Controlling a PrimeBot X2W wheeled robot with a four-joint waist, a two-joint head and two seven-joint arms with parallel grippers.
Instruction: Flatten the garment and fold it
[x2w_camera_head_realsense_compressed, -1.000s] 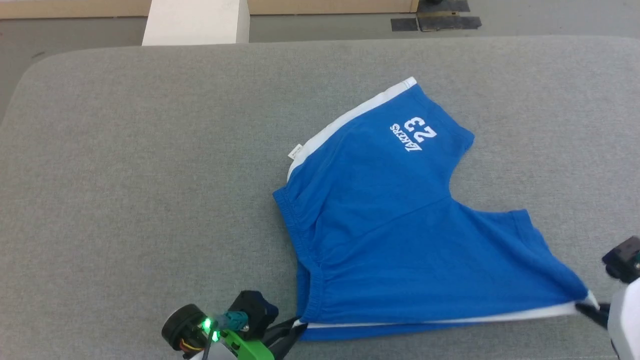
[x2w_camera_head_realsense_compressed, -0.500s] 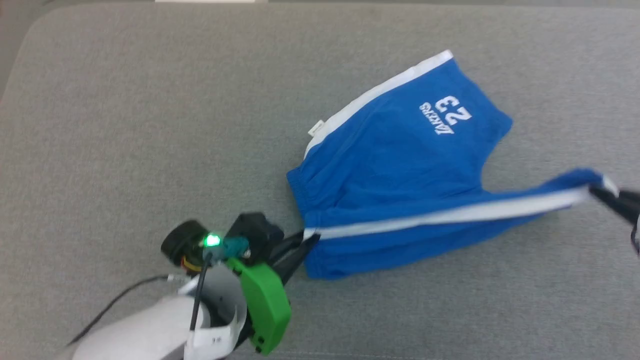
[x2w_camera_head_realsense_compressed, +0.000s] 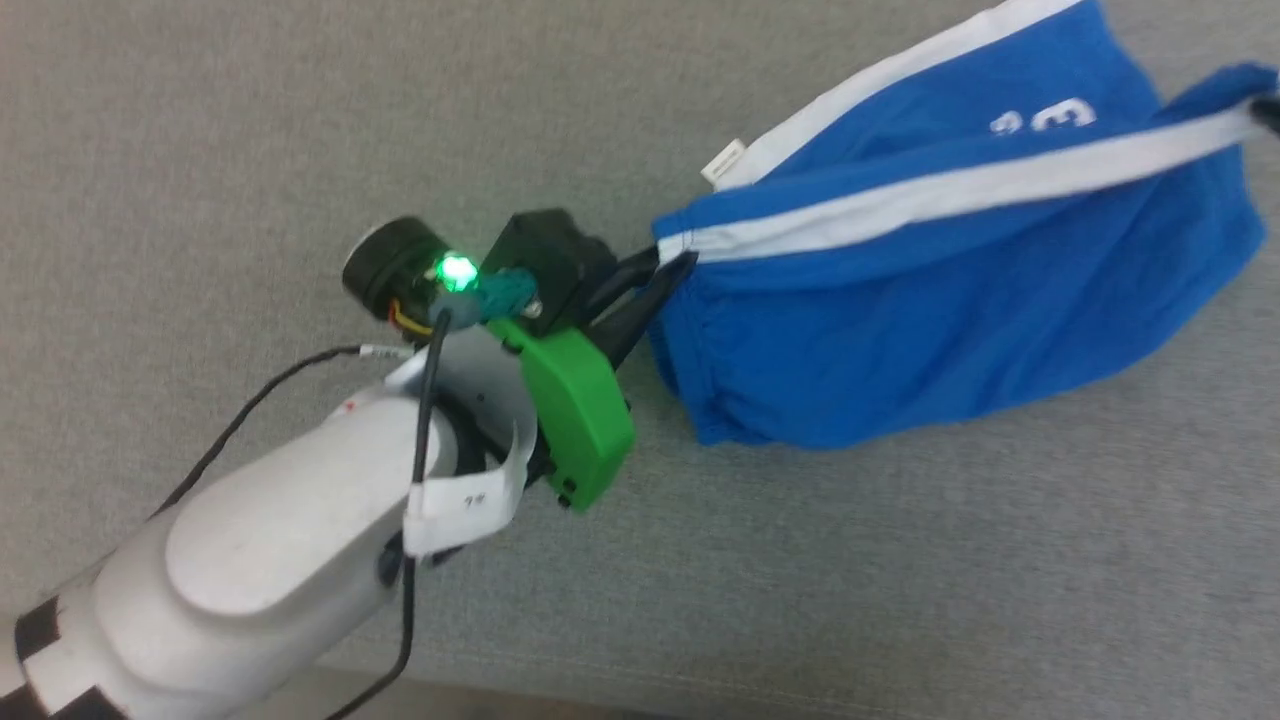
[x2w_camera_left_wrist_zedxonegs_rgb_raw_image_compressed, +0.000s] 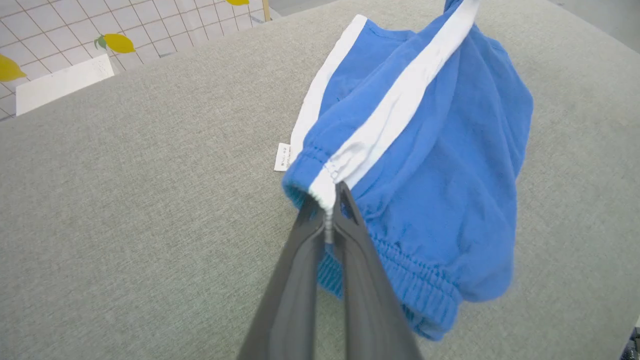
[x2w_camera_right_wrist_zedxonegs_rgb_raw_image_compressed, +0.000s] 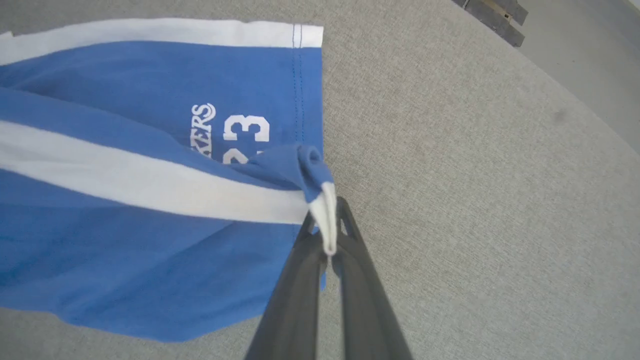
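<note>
Item: bright blue soft fabric shorts with elastic waistband, half-raised over the grey woven tabletop, far leg lying on it.
Holds: left gripper clenched on the waistband end of the white side stripe; right gripper clenched on its hem end.
Purpose: stripe stretched taut, probably to carry one side over the other as a fold.

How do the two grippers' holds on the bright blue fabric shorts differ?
The left gripper pinches the white stripe's gathered waistband end; the right gripper pinches its leg-hem end. The printed 23 lies near the right gripper, far from the left. Both are shut on the blue shorts.
</note>
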